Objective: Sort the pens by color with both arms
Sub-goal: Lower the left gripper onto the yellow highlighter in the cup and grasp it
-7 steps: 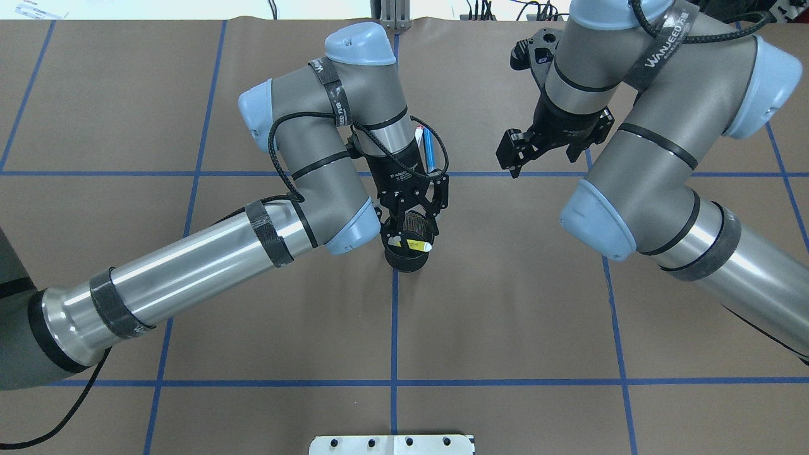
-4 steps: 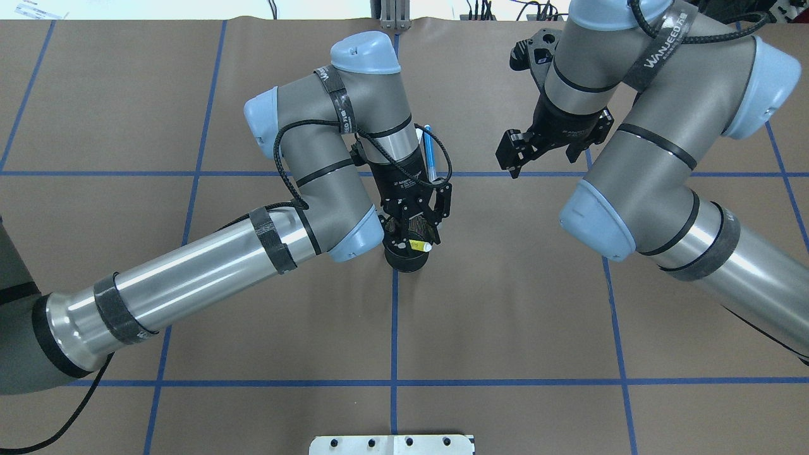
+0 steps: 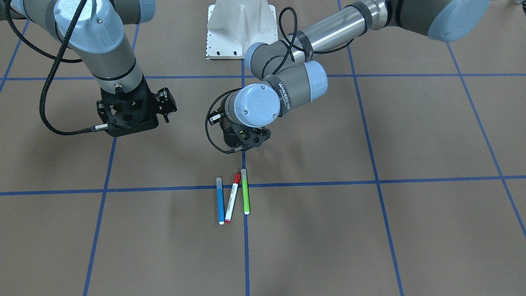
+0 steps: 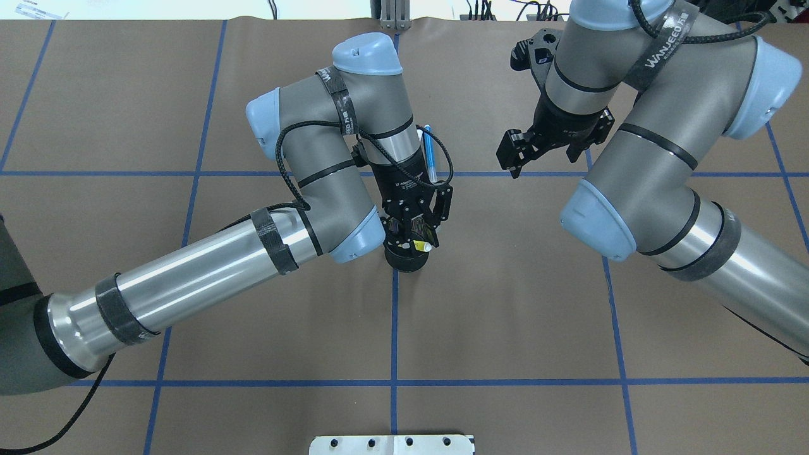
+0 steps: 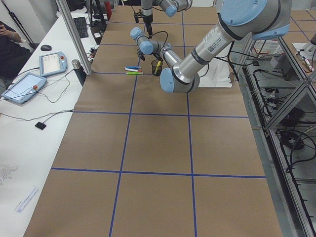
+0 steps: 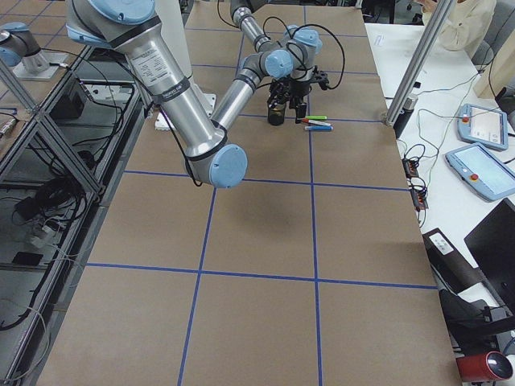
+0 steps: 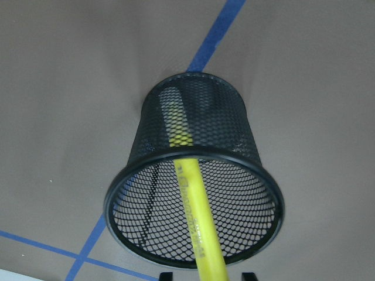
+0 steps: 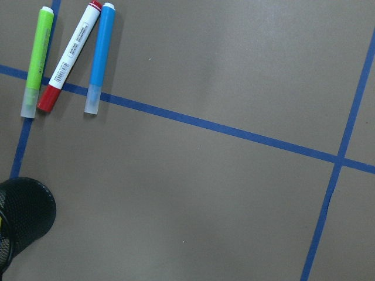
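Observation:
My left gripper (image 4: 417, 235) hangs right over a black mesh cup (image 7: 234, 126) at mid-table. A yellow pen (image 7: 196, 216) stands slanted in the cup, tip at the bottom, top end between my fingertips (image 7: 166, 276). There is a gap on each side, so the jaws are open. A blue pen (image 3: 220, 200), a red-capped white pen (image 3: 232, 197) and a green pen (image 3: 245, 191) lie side by side on the table beyond the cup. My right gripper (image 3: 133, 117) is open, empty and raised, off to the cup's right.
The white base pedestal (image 3: 238, 28) stands at the robot's edge of the table. Blue tape lines (image 4: 393, 328) divide the brown table cover into squares. A side table with tablets (image 5: 24, 86) runs along the far edge.
My left arm has shifted slightly right and lower over the cup, and less of the yellow pen shows above the rim. The right arm has not moved.

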Action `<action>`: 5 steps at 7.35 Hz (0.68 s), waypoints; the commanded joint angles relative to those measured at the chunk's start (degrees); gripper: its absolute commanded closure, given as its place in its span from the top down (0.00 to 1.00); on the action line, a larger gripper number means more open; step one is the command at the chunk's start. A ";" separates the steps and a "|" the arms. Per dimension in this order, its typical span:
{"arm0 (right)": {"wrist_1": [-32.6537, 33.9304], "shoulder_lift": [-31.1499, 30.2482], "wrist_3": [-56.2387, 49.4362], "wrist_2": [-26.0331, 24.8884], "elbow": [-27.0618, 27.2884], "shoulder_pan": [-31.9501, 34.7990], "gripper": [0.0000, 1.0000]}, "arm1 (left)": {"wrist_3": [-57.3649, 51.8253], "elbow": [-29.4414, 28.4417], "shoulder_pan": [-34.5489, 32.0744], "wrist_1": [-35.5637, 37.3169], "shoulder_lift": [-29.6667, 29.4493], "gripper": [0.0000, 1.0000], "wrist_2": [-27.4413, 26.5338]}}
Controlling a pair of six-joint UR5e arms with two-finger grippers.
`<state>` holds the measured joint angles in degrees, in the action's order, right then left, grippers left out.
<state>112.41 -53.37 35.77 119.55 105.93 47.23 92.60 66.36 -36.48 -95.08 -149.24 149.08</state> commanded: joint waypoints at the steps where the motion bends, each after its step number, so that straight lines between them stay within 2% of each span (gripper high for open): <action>1: 0.00 -0.07 0.00 0.07 0.24 0.14 0.98 | -0.22 -0.01 0.00 0.07 0.27 0.32 0.25; 5: -0.09 -0.07 -0.09 -0.01 -0.11 0.14 0.98 | -0.31 0.17 0.00 0.25 0.53 0.19 0.69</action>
<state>112.39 -53.44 35.75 119.54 105.96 47.37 92.29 66.40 -36.48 -94.97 -148.77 149.65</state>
